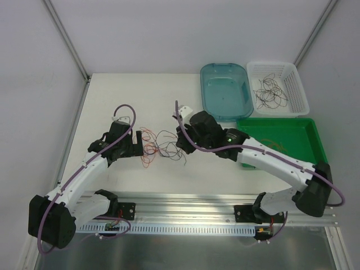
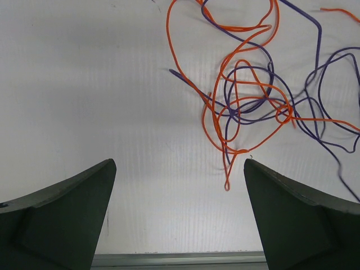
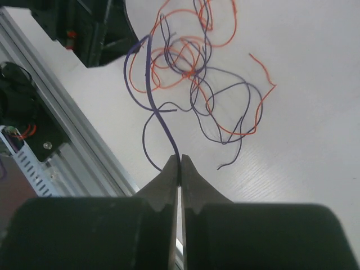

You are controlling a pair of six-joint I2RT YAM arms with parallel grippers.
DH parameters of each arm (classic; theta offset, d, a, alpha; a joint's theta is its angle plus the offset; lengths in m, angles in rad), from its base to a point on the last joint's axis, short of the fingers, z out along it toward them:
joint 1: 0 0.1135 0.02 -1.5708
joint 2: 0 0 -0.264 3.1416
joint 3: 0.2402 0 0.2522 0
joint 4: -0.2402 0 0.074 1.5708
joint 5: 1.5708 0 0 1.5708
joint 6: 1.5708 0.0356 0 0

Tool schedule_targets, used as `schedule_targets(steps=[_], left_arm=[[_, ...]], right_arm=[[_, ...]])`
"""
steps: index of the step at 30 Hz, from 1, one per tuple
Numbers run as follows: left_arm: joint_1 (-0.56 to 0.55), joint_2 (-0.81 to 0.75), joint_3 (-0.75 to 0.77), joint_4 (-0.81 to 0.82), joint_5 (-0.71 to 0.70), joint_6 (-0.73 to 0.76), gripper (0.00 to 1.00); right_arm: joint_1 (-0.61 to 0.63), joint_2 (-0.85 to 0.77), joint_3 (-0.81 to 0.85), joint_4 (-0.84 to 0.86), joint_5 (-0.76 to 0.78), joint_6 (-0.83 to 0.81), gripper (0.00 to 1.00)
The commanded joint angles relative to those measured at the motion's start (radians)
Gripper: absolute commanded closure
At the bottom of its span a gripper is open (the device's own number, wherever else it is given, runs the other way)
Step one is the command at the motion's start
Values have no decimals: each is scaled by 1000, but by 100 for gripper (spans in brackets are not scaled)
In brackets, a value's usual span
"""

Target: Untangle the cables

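The cables [image 1: 161,144] lie in a loose tangle of thin orange and dark purple strands on the white table, between my two grippers. My left gripper [image 1: 138,143] sits just left of the tangle, open, with nothing between its fingers. In the left wrist view the strands [image 2: 247,101] lie ahead and to the right of the left gripper [image 2: 179,163], and one orange loop reaches down near the right finger. My right gripper [image 1: 181,144] is at the tangle's right edge. In the right wrist view the right gripper [image 3: 180,161] is shut on a purple cable [image 3: 161,119] that runs back into the tangle [image 3: 188,64].
A teal bin [image 1: 225,93] stands at the back right, with a white basket [image 1: 297,85] holding more thin wires beside it. A green tray [image 1: 292,135] lies in front of them. An aluminium rail [image 1: 185,199] runs along the near table edge.
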Motion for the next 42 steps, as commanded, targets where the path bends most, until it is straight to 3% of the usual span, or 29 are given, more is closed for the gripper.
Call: schedule_targets(steps=[1,14,22,30,33,35,37,38,42], left_arm=[[13,0,20,-4,13,-8,1],[13,29,26,-4,62,-22,1],[-14,106,48,95,211,-304,3],[-197,332,105,141,25,-502,9],[-203,418,103,140,-38,-534,21],[-197,452,94,140,-97,-531,41],[-158,460,82,137,-124,-513,56],[-133,457,77,134,-128,-503,68],[-12,426,71,111,-170,-427,84]], right_arm=[[2,-146,-31,9,63,33,99],[4,-407,-67,75,75,51,99],[4,-416,-51,36,37,60,99],[2,-462,-42,8,46,63,99],[2,-492,2,-56,90,39,99],[2,-511,41,-134,126,4,99],[2,-521,116,-203,210,-18,99],[2,-525,140,-274,238,-48,99],[2,-547,272,-418,406,-114,99]])
